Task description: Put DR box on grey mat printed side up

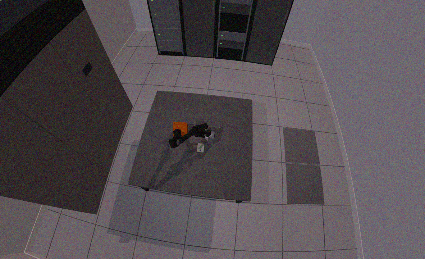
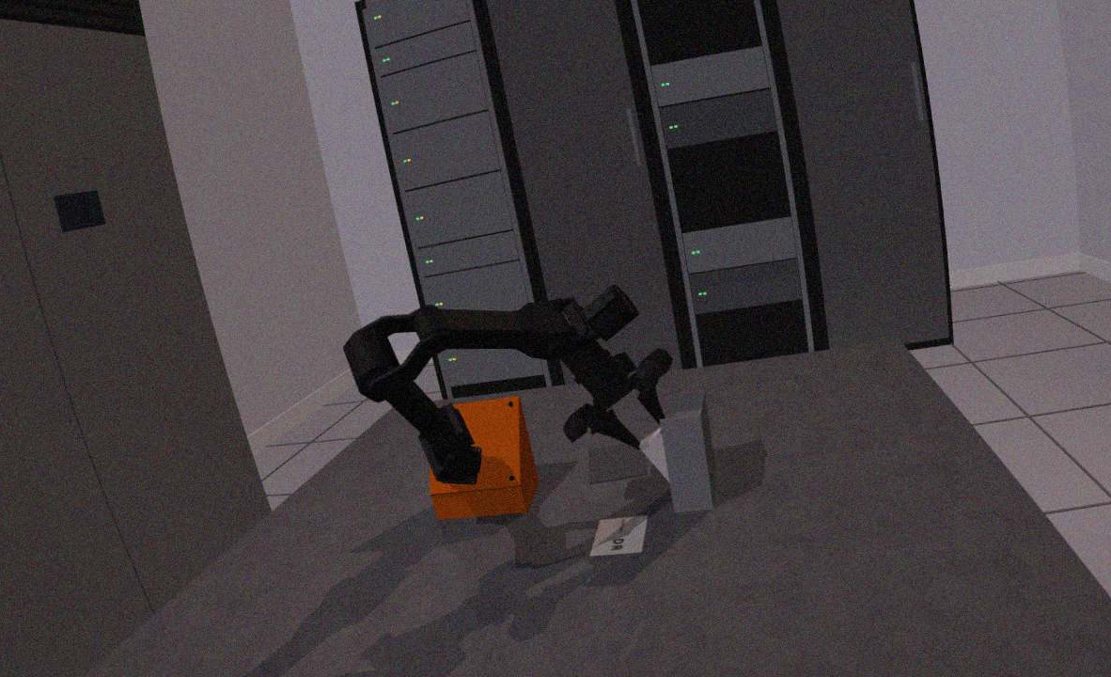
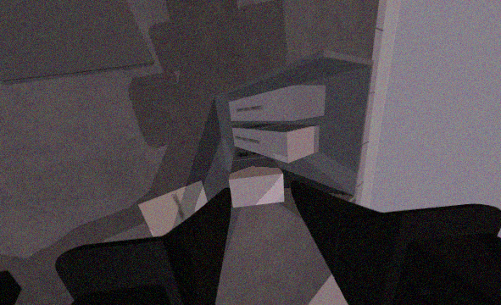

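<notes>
One white piece marked DR (image 1: 200, 148) (image 2: 618, 536) (image 3: 165, 207) lies flat beside the bin (image 1: 211, 139) (image 2: 688, 463) (image 3: 347, 97) in your top view; the gripper (image 1: 208, 133) (image 2: 650, 433) (image 3: 260, 189) hangs near the bin. Your exterior view shows its print up, off the grey mat (image 1: 190, 127) (image 2: 618, 465) (image 3: 59, 38); you can't tell whether it's a box. Through the wrist view, your fingers stand partly apart, two boxes (image 3: 275, 103) (image 3: 271, 141) inside the bin.
</notes>
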Robot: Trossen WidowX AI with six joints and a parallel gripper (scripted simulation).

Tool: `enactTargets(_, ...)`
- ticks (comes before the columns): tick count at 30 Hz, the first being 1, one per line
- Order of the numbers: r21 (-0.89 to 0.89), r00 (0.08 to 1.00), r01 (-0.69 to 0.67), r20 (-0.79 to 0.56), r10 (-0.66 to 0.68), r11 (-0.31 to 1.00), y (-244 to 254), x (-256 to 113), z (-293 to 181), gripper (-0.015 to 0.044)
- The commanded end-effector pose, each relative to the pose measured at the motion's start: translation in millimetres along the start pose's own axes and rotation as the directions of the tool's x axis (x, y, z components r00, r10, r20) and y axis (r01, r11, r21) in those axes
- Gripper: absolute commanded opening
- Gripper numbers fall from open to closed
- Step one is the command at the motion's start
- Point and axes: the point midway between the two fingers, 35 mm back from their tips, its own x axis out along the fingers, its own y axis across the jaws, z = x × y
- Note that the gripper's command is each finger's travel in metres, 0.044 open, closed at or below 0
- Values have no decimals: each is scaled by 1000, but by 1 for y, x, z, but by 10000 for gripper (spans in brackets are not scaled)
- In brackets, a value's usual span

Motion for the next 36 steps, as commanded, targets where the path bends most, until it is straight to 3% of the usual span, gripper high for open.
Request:
enactTargets(1, -13, 1000, -5, 4, 5, 1000, 3, 3, 2, 240)
enactTargets(5, -13, 1000, -5, 4, 5, 1000, 3, 3, 2, 240)
enactTargets(18, -4, 1000, -2, 0, 2, 1000, 1, 2, 1, 156)
enactTargets(36, -7, 1000, -6, 6, 6, 1000, 1, -13, 3, 156)
